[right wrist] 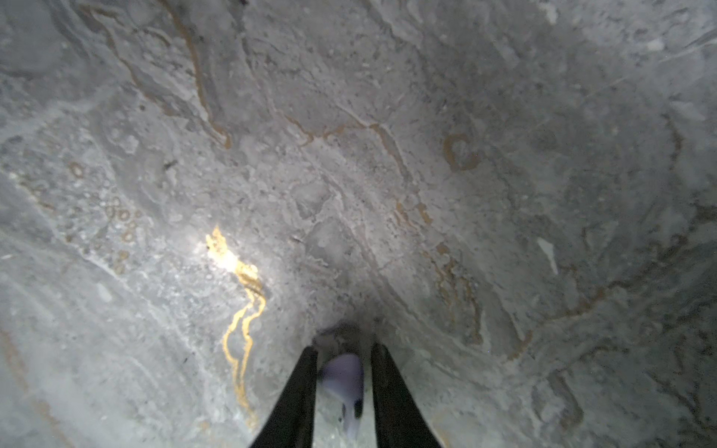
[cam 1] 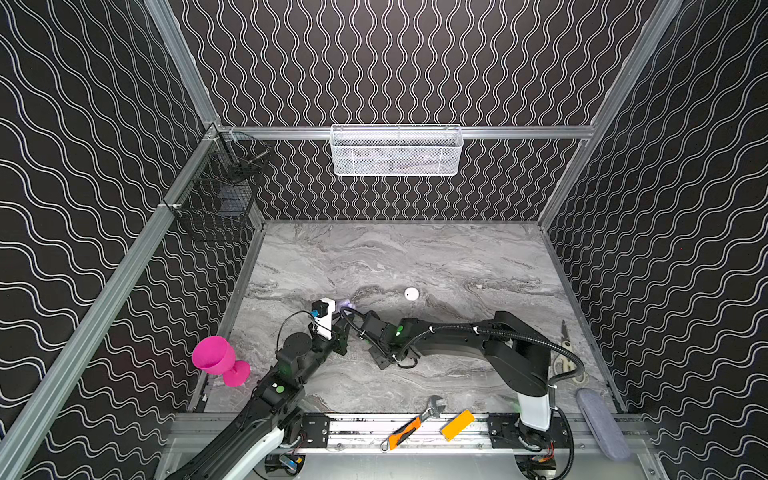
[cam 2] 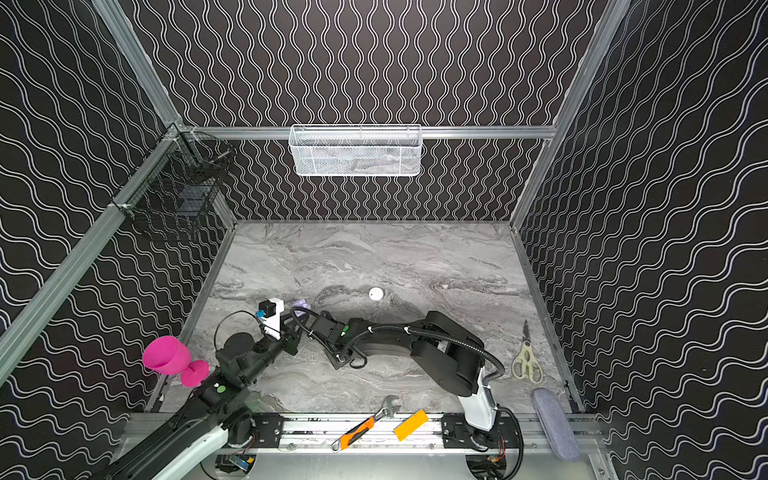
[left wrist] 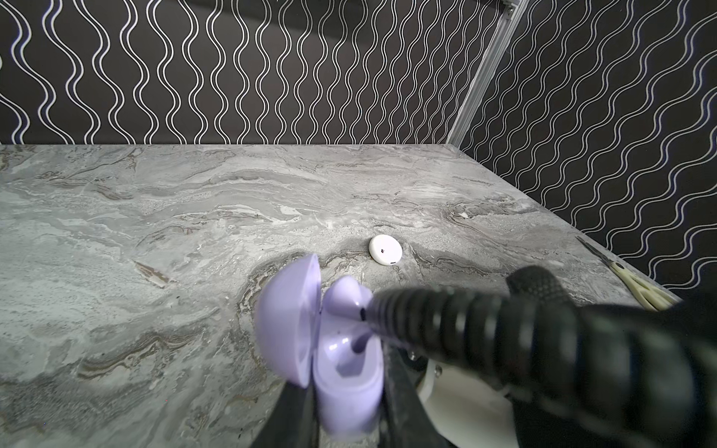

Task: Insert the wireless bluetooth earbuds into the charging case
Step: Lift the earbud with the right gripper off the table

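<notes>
Toward the left edge of the surface, about halfway back, my two arms meet nose to nose. My left jaws (left wrist: pixel 347 382) are drawn narrow on the base of the lavender charging case (left wrist: pixel 349 407), one finger on each flank. I judge I grip it there so that it stays steady above the marble when something is pressed into it. Its lid (left wrist: pixel 289 322) stands swung open on the side away from my right arm, which leaves the mouth clear for that arm's approach.

My right jaws (right wrist: pixel 343 349) are closing around a lavender earbud (right wrist: pixel 343 378) on the marble, its rounded end toward the tips as far as the blur lets me say. Beyond those tips the right wrist view shows only bare marble and no case, so I judge the earbud is not yet lined up over its place.

In the left wrist view my right arm's ribbed cable hose (left wrist: pixel 446 314) crosses the case's mouth. One well (left wrist: pixel 349 364) shows open. A lavender bump (left wrist: pixel 345 296) sits at the rim, and I judge it is a seated earbud.

A white round case (cam 1: pixel 411 294) lies shut near the middle of the surface, well apart from both arms.
</notes>
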Robot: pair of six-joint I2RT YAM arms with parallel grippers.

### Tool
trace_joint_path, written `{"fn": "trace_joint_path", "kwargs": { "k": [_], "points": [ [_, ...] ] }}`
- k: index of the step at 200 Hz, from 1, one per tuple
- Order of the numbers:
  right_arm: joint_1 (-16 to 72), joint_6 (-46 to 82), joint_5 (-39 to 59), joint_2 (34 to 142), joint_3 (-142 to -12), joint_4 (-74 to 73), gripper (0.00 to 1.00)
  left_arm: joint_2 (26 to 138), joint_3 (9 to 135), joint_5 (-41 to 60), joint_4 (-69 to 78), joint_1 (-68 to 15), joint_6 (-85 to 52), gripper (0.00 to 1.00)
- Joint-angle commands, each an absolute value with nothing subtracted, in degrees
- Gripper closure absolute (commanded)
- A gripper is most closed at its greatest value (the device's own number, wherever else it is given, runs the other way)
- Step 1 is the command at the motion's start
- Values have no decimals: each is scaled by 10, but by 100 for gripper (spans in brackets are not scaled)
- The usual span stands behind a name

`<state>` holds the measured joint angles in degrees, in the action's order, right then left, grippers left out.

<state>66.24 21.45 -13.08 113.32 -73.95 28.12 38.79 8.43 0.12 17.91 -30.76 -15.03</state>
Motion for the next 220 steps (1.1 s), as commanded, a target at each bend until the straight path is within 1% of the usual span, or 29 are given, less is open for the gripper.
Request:
{"fn": "trace_joint_path", "kwargs": {
  "k": [1, 47, 99, 220],
  "points": [
    [664, 216, -133, 1131, -738, 311, 73, 387, 83, 11, 206, -307, -156, 94],
    [666, 215, -134, 1133, -740, 310, 73, 389, 83, 12, 206, -307, -156, 94],
    [665, 215, -135, 1133, -740, 310, 77, 388, 82, 12, 207, -307, -157, 94],
    [667, 239, -175, 1103, -723, 279, 85, 393, 83, 21, 212, -306, -155, 94]
  ]
}}
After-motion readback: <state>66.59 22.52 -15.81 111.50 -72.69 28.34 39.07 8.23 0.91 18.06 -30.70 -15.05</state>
